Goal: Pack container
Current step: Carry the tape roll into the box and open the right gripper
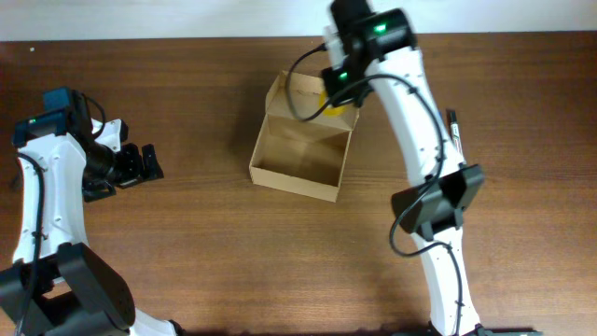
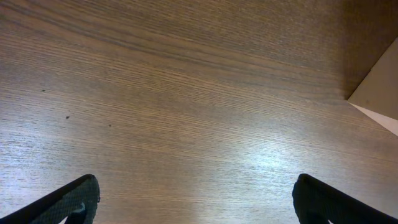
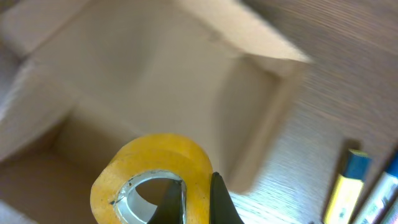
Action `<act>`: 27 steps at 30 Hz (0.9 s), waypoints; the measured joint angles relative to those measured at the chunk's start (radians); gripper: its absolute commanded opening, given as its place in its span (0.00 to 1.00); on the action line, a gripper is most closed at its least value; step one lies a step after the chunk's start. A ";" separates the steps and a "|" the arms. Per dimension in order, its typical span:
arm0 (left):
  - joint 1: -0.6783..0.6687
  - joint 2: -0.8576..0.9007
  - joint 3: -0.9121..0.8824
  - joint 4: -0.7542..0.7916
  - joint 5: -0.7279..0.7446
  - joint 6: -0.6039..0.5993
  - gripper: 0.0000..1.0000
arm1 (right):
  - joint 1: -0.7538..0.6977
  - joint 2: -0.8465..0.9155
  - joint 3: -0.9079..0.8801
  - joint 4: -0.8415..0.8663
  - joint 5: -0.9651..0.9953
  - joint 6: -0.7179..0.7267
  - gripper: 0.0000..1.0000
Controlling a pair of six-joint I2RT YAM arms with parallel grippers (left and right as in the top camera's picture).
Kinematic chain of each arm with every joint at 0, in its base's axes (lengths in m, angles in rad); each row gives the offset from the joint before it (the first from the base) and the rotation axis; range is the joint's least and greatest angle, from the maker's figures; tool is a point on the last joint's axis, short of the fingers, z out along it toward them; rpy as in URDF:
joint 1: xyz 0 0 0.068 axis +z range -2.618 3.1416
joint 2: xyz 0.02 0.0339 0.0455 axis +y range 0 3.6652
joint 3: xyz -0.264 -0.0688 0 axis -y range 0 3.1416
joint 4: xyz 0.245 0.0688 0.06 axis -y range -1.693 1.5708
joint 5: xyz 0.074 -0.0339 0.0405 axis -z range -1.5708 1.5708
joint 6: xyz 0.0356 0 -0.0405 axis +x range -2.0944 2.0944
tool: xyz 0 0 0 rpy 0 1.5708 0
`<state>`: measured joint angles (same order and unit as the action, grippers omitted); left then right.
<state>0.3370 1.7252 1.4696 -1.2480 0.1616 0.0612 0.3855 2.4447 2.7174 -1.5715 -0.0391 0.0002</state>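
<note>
- Open box [image 1: 300,154] on the table [image 1: 187,271]; right gripper [image 3: 198,200] pinches a yellow tape roll [image 3: 146,177] above the box's back edge.
- Thin grip, so it might swing, clip the rim, drop outside.
- Left gripper [image 1: 145,163] is wide open, left of the box.

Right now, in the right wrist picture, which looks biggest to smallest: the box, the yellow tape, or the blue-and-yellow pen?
1. box: fills most of the view.
2. yellow tape: nearest the camera, so it may look bigger than it is.
3. blue-and-yellow pen: partly cut off at the edge.
</note>
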 measured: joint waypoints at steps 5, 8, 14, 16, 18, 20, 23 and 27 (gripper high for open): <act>0.000 0.000 0.000 0.000 0.000 0.000 1.00 | 0.089 0.000 0.000 -0.035 -0.003 -0.063 0.04; 0.000 0.000 0.000 0.000 0.000 0.000 1.00 | 0.123 0.000 0.000 -0.043 -0.004 -0.087 0.04; 0.000 0.000 0.000 0.000 0.000 0.000 1.00 | 0.132 -0.003 -0.045 -0.041 -0.008 -0.106 0.04; 0.000 0.000 0.000 0.000 0.000 0.000 1.00 | 0.131 -0.004 -0.093 -0.027 -0.012 -0.109 0.04; 0.000 0.000 0.000 0.000 0.000 0.000 1.00 | 0.131 -0.004 -0.154 0.000 -0.017 -0.109 0.04; 0.000 0.000 0.000 0.000 0.000 0.000 1.00 | 0.131 -0.004 -0.222 0.035 -0.027 -0.110 0.04; 0.000 0.000 0.000 0.000 0.000 0.000 1.00 | 0.132 -0.004 -0.306 0.104 -0.036 -0.113 0.04; 0.000 0.000 0.000 0.000 0.000 0.000 1.00 | 0.132 -0.004 -0.378 0.191 -0.042 -0.113 0.04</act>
<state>0.3370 1.7252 1.4696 -1.2480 0.1616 0.0608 0.5171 2.4405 2.3394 -1.3804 -0.0807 -0.1123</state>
